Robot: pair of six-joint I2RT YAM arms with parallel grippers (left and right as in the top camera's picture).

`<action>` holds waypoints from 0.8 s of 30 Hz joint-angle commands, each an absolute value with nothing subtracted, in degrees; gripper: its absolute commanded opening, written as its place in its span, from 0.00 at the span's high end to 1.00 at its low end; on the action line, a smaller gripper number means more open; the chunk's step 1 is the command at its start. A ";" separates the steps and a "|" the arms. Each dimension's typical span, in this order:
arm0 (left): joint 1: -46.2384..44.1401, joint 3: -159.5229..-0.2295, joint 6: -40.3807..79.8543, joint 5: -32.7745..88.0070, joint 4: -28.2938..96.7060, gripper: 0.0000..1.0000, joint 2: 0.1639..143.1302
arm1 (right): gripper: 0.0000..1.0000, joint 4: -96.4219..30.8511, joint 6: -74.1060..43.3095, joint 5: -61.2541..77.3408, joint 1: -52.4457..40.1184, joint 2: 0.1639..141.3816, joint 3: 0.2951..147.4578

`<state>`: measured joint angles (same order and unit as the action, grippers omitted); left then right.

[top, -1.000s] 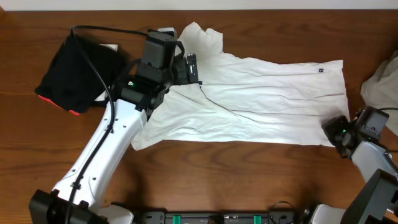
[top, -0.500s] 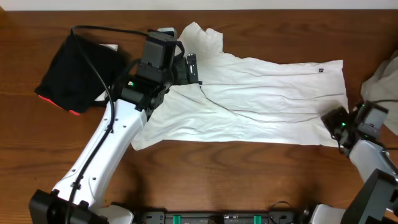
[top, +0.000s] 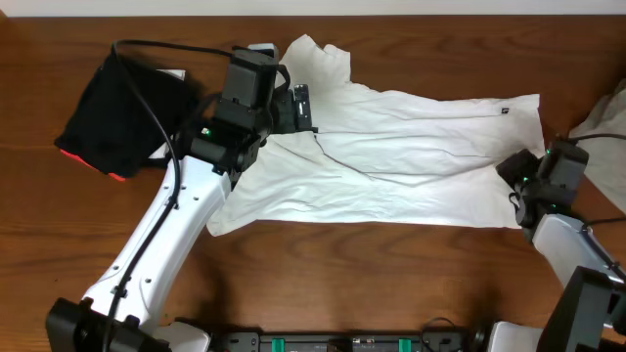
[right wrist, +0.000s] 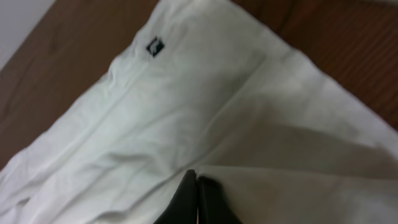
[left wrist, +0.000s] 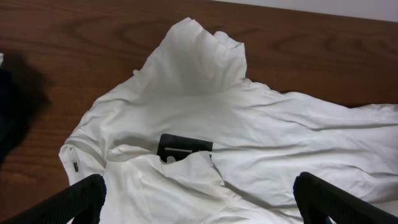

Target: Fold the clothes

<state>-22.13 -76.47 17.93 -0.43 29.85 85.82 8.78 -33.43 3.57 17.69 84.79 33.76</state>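
The white T-shirt (top: 411, 161) lies on the brown desk (top: 342, 284). It is spread out sideways and it is full of wrinkles. Near its left end one part is folded over on top of the rest. At that same end some cloth is bunched up into a soft hump (left wrist: 193, 56). A bit of black print (left wrist: 183, 148) peeks out from under the folded flap. A tiny dark tag (top: 505, 110) sits near the shirt's far right corner.

The left hand (top: 301, 106) hangs over the left end of the shirt. Its two fingers (left wrist: 81, 199) are spread wide apart and let go, with the shirt lying under them.

The right hand (top: 518, 174) is at the right edge of the shirt, about halfway along it. Its fingers (right wrist: 189, 199) are squeezed tight together. The tips point down at a crease in the cloth. I cannot tell if any cloth is pinched between them.

A black piece of clothing (top: 117, 122) with a red-orange edge lies to the left of the shirt, close to it. Another pale cloth (top: 602, 122) lies to the right of the shirt, at the very edge of the view from above.
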 commanded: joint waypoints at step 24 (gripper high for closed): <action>-21.80 -76.36 17.39 -1.10 29.98 0.02 86.11 | 0.53 11.11 -13.13 12.49 17.17 96.44 45.10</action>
